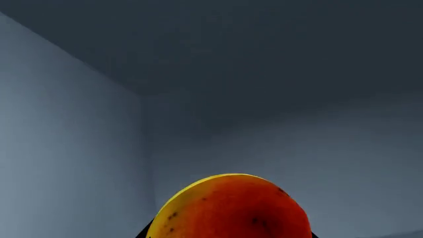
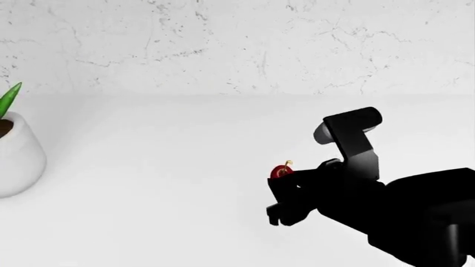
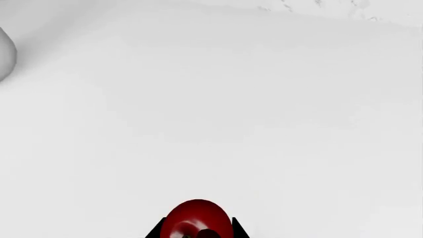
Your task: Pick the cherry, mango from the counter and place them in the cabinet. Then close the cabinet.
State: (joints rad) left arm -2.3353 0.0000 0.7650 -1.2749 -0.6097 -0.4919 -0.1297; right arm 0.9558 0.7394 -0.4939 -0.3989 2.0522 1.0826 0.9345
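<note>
The mango (image 1: 231, 210), yellow-orange with a red blush, fills the near part of the left wrist view. It sits between the dark jaws of my left gripper (image 1: 228, 234), which is shut on it. Behind it, grey panels (image 1: 73, 148) meet in a corner, which looks like the cabinet's inside. The left arm is out of the head view. The cherry (image 2: 281, 171), small and dark red with a thin stem, is held in my right gripper (image 2: 281, 181) above the white counter (image 2: 163, 183). In the right wrist view the cherry (image 3: 197, 220) sits between the black jaws.
A white plant pot (image 2: 19, 156) with a green leaf stands at the counter's far left. A speckled white wall (image 2: 237, 44) runs along the back of the counter. The pot's edge (image 3: 5, 52) shows in the right wrist view.
</note>
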